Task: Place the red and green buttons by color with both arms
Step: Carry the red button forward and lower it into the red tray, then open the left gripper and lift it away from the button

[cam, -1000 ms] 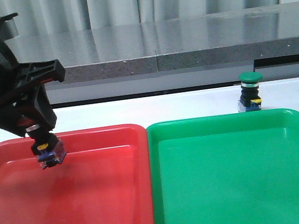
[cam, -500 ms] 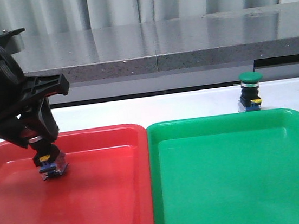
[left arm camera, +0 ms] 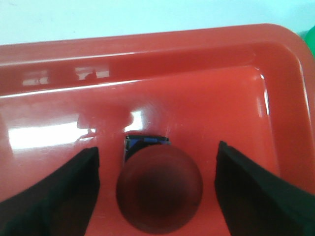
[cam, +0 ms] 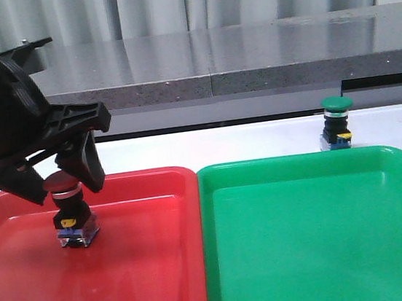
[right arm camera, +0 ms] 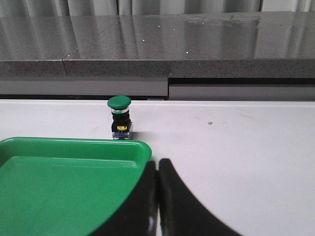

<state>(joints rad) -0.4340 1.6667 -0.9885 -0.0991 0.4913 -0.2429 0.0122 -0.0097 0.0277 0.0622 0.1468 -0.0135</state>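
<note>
Left gripper [cam: 57, 184] is spreading wide now, red button [cam: 73, 214] standing released in red tray [cam: 150, 274] (right gripper [right arm camera: 157, 196] pressed together).

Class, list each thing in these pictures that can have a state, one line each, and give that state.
red button: upright in the red tray, released
green button: upright on the table behind the green tray, not yet picked up
left hand: open, fingers either side of the red button's cap, apart from it
right hand: shut, holding nothing
red tray: holds the red button
green tray: holds nothing
</note>
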